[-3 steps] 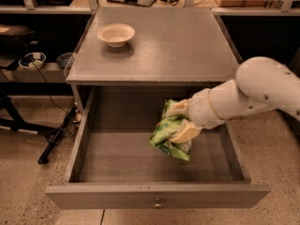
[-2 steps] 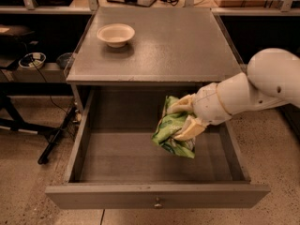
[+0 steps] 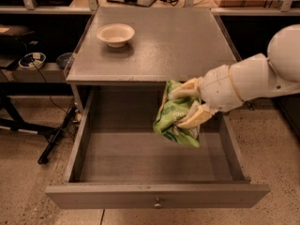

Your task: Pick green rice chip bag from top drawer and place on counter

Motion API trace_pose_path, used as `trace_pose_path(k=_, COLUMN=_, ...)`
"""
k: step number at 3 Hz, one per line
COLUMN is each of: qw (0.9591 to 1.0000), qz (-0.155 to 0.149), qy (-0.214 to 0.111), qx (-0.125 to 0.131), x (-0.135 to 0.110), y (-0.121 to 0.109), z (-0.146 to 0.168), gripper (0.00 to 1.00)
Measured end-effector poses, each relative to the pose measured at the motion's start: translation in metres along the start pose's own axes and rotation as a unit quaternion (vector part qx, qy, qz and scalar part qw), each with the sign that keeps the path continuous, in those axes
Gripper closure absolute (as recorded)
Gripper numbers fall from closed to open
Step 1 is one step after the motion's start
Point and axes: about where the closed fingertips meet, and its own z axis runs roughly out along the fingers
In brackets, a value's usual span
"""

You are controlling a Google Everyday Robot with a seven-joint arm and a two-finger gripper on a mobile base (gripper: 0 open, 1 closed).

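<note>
White arm extended sideways | gripper clamped on green rice chip bag | over top drawer

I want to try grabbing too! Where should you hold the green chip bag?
Probably the right edge of the green rice chip bag, coming from the right. The gripper is shut on that side, above the open top drawer; the crinkly bag hangs tall and narrow, easy to pinch.
</note>
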Motion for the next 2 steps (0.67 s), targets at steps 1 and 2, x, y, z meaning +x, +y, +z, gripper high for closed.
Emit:
trace_pose_path(k=1, qw=0.9996, qz=-0.004, qy=0.005, qx=0.027, x=-0.019, y=-0.023, z=-0.013, gripper=1.0)
trace_pose_path(k=2, qw=0.9986, qz=-0.004, qy=0.014, qx=0.051, x=-0.028, y=-0.043, z=-0.018, gripper=1.0)
